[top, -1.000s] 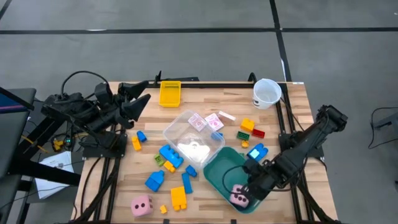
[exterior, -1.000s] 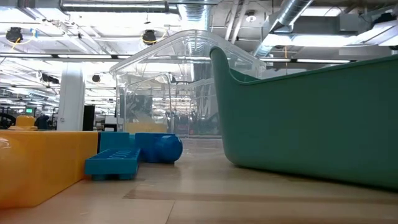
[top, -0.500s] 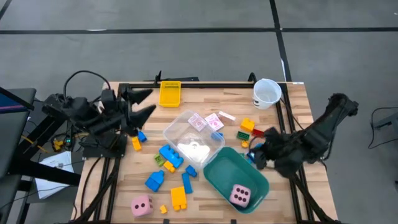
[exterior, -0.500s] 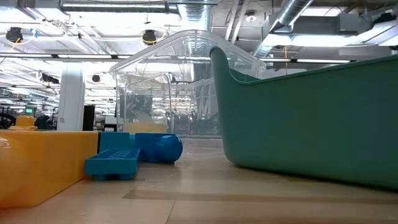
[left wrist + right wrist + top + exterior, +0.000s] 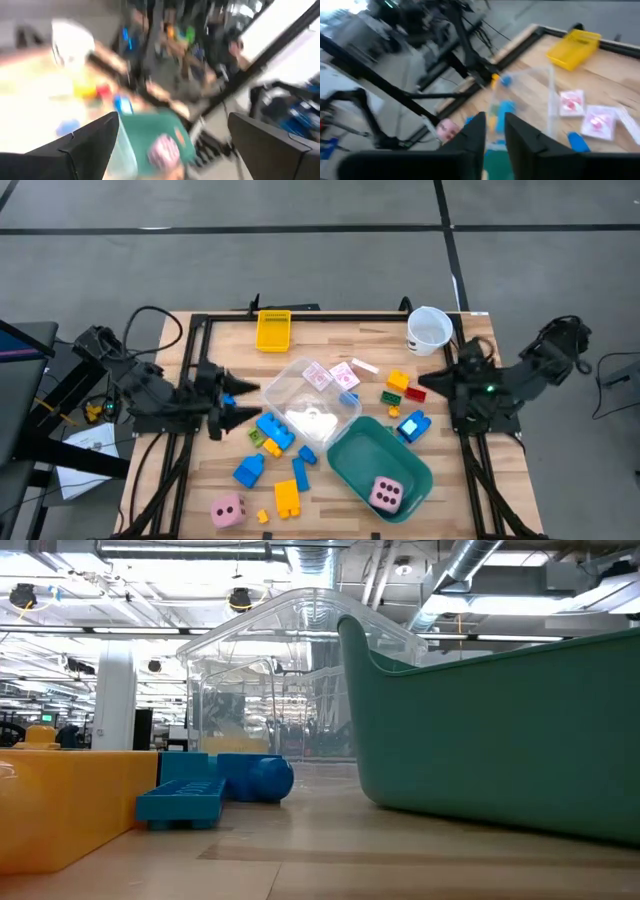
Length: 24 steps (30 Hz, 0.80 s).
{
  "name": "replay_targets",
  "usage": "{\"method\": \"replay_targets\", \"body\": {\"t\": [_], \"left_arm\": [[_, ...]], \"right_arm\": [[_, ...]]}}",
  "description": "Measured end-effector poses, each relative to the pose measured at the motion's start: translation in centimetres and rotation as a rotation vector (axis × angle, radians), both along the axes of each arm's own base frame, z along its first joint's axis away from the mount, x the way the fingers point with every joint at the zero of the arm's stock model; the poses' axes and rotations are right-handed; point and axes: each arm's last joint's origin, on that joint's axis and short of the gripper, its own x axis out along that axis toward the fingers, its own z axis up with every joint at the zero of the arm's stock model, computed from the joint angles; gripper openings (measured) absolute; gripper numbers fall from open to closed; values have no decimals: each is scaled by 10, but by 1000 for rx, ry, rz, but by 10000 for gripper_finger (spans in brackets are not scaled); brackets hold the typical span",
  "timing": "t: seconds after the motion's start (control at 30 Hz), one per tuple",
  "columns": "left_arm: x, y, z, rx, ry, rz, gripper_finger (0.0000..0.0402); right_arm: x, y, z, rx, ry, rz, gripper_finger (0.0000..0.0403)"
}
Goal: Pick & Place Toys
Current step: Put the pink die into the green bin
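Observation:
One pink die lies inside the teal tub. A second pink die rests on the table near its front edge. Blue, yellow, red and green bricks lie scattered on the wood. Two pink-white cards sit beside the clear container. My left gripper hovers open at the table's left, pointing at the clear container. My right gripper hangs by the right edge above the red and yellow bricks; its fingers stand a narrow gap apart with nothing between them.
A white cup stands at the far right corner and a yellow tray at the far edge. In the low view the teal tub, the clear container and a blue brick fill the near table.
My right gripper has risen out of the teal tub and drawn back toward the table's right and far side, tipping up toward level; the pink die stays lying in the tub. My left gripper has swung from the far left corner toward the near edge and turned to face the clear container.

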Motion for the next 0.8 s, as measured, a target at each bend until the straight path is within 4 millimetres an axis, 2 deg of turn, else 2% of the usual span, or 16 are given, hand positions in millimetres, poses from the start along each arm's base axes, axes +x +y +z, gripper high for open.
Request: {"method": "replay_targets", "body": {"t": [0.1, 0.27, 0.4, 0.5, 0.63, 0.8], "left_arm": [[0, -5, -15, -110, 159, -161, 374], [-2, -18, -41, -326, 524, -408, 374], [-3, -39, -58, -370, 746, -563, 374], [-2, -56, -71, -361, 879, -650, 374], [-5, -74, -84, -305, 970, -713, 374], [-6, -91, -105, -157, 1055, -677, 374]], "right_arm": [[-6, -4, 8, 2, -56, 48, 120], [-10, -6, 15, -8, -108, 79, 200], [-12, -7, 17, -22, -120, 93, 245], [-13, -5, 17, -31, -124, 117, 256], [-12, 0, 16, -56, -118, 144, 255], [-13, 0, 17, -68, -125, 145, 255]]}}
